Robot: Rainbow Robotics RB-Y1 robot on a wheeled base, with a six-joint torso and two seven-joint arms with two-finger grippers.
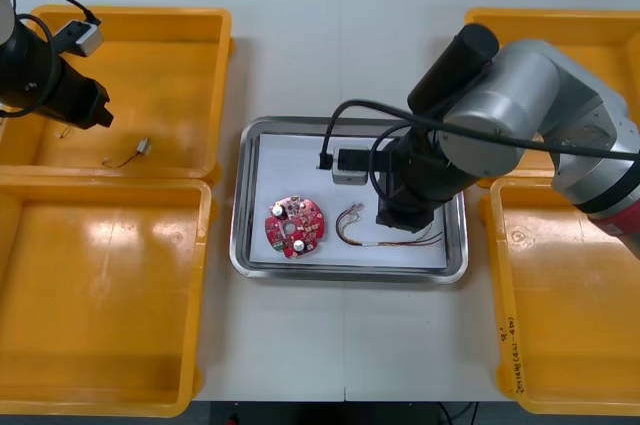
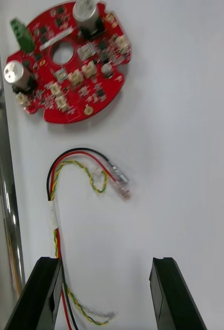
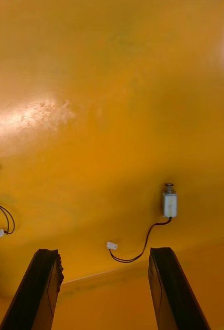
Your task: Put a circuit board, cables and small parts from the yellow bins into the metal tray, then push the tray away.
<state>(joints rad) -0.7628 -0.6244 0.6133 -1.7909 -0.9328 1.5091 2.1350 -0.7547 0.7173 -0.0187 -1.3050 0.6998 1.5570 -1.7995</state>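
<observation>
My right claw, spread, over white-lined metal tray: twisted red-and-yellow cable beside one finger, round red circuit board beyond; left claw spread over yellow plastic bin

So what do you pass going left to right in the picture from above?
Left hand → small metal part → round red circuit board → red and yellow cable, right hand above its end → near right yellow bin.
</observation>
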